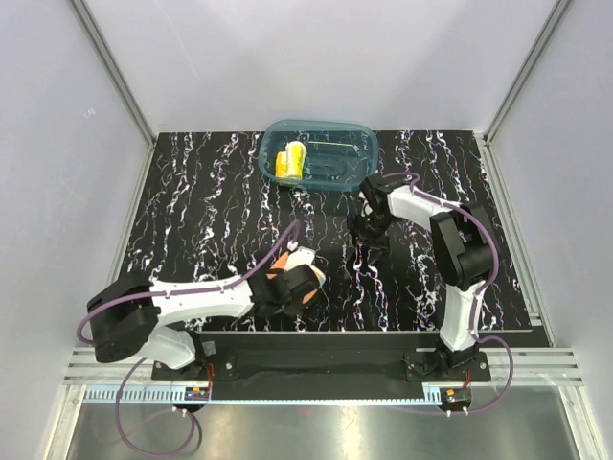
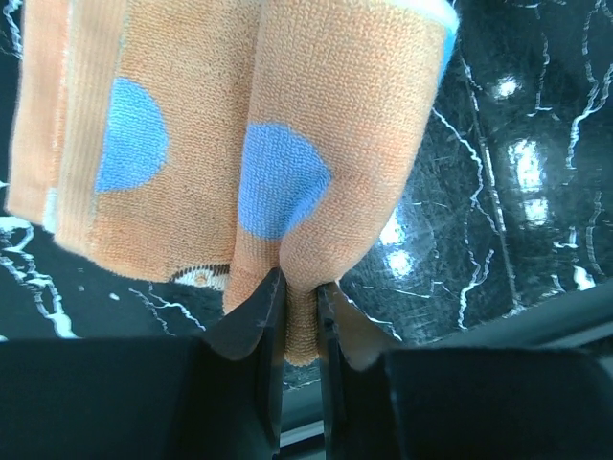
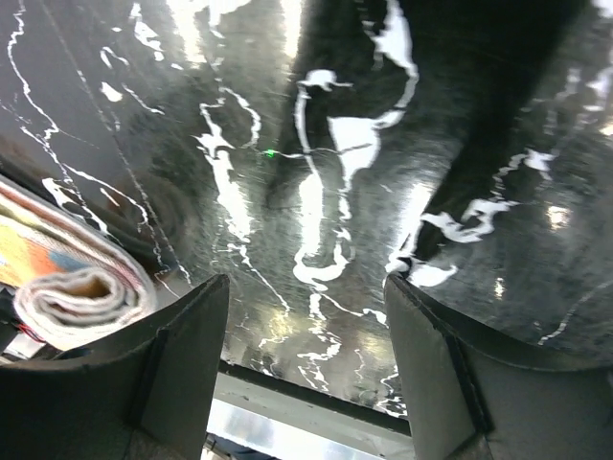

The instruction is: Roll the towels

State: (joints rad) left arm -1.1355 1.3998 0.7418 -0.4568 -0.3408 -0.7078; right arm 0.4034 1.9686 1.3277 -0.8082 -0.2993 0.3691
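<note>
tub [image 1: 347, 165]: teal translucent plastic, far centre of table | table [image 1: 192, 220]: black top, white veins

The orange towel [image 2: 316, 125] has big blue dots and a light-blue edge at one corner. The yellow towel [image 1: 289, 163] is plain bright yellow, and the tub [image 1: 356, 146] around it is see-through teal. The desk [image 1: 201, 220] is shiny black with squiggly white lines, and the arms [image 1: 196, 299] are white and black.

One towel [image 1: 289, 163] lies in the tub [image 1: 345, 144], behind the other towel [image 1: 306, 287].
</note>
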